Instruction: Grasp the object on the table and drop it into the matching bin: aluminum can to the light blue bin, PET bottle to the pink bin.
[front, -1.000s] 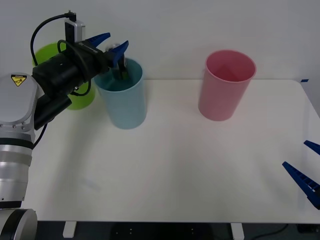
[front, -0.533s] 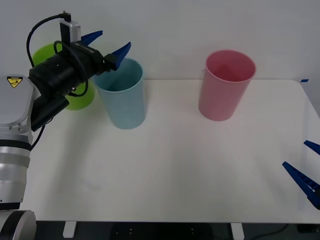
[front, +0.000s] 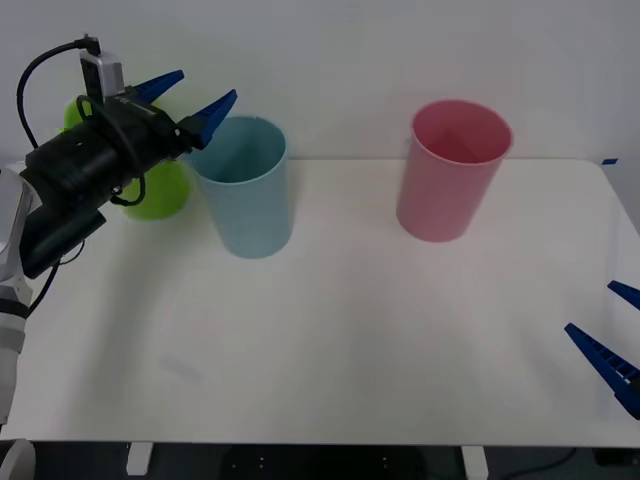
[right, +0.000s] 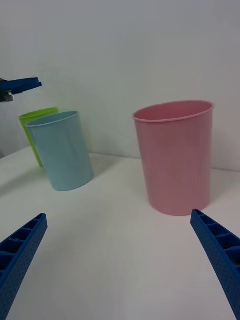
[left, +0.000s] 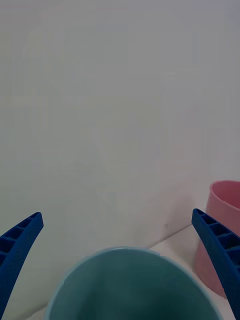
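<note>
Three bins stand along the table's (front: 330, 330) far side. Furthest left, a lime green bin (front: 150, 195) sits partly behind the left arm. The left gripper (front: 190, 95) hovers just above and left of the light blue bin's (front: 245, 195) rim — fingers spread wide, holding nothing. The can cannot be seen; the bin's inside is too hidden to tell. Well apart, the pink bin (front: 450, 175) stands upright. Far right, low by the table's edge, the right gripper (front: 615, 335) waits — also wide open and empty.
</note>
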